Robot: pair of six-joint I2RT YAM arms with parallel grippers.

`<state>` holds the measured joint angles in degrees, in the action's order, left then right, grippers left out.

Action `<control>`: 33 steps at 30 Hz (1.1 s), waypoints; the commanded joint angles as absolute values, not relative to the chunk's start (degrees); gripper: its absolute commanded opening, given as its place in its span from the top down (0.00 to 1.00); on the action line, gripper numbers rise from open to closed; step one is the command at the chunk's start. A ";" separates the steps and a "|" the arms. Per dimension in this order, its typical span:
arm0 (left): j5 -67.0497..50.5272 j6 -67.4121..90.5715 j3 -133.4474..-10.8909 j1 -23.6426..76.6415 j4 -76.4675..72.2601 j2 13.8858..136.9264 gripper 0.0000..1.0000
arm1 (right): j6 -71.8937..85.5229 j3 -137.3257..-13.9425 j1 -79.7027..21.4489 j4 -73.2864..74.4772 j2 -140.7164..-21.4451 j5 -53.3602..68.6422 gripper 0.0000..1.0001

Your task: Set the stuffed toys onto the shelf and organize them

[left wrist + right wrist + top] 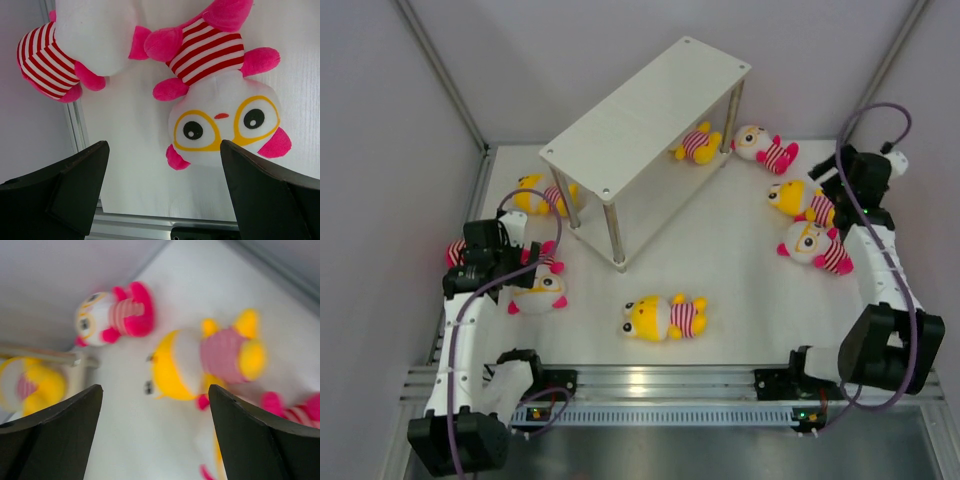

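Target candidate: a small white-headed plush doll with pink limbs, round yellow glasses and a red-and-white striped shirt (pixel 222 115). It lies face up on the white tabletop (pixel 130 165) at the near left, directly below the left gripper (pixel 164 150). In the wrist view its long axis runs head near, feet far, roughly square to the line between the two black fingers (pixel 65 185). The head sits off-centre, close to the finger on the right of that view. Left gripper jaws are spread wide with nothing held. A second white-headed striped doll (pixel 50 60) lies just beside it; their pink limbs meet or nearly meet, cannot tell which. Judgement: the left arm is the nearer one for this pair, and a small sideways correction would centre the doll between the fingers before descent; otherwise the neighbour may snag. The two-tier shelf with white boards and thin shiny metal posts (pixel 640 120) stands diagonally at far centre, well apart from this doll. The only toy seen on it is a yellow-bodied striped doll (pixel 697 143) on the lower board, at the right end. The right gripper (pixel 155 390) hovers with jaws apart and empty over the right-hand group, a yellow doll (pixel 200 360) and a white-headed doll (pixel 112 315); that view is blurred. Another yellow doll (pixel 665 317) lies near centre, between the arms.
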<state>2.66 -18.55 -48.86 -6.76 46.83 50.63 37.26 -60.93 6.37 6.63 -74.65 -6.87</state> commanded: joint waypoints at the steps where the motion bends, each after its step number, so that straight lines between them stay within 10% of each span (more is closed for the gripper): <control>1: 4.13 -17.84 -49.04 -5.28 46.76 48.87 0.01 | 29.63 -58.45 16.85 13.80 -74.79 -4.38 0.13; 21: 6.15 -17.75 -48.25 -3.25 46.76 50.45 0.01 | 22.41 -68.64 28.21 10.47 -105.54 23.55 0.17; 24: 6.77 -17.58 -48.34 -3.25 46.76 50.80 0.01 | 23.38 -68.38 28.21 8.01 -106.70 24.87 0.26; 33: 6.68 -17.58 -47.99 -3.34 46.67 51.59 0.01 | 23.99 -68.03 28.13 0.44 -103.55 26.20 1.00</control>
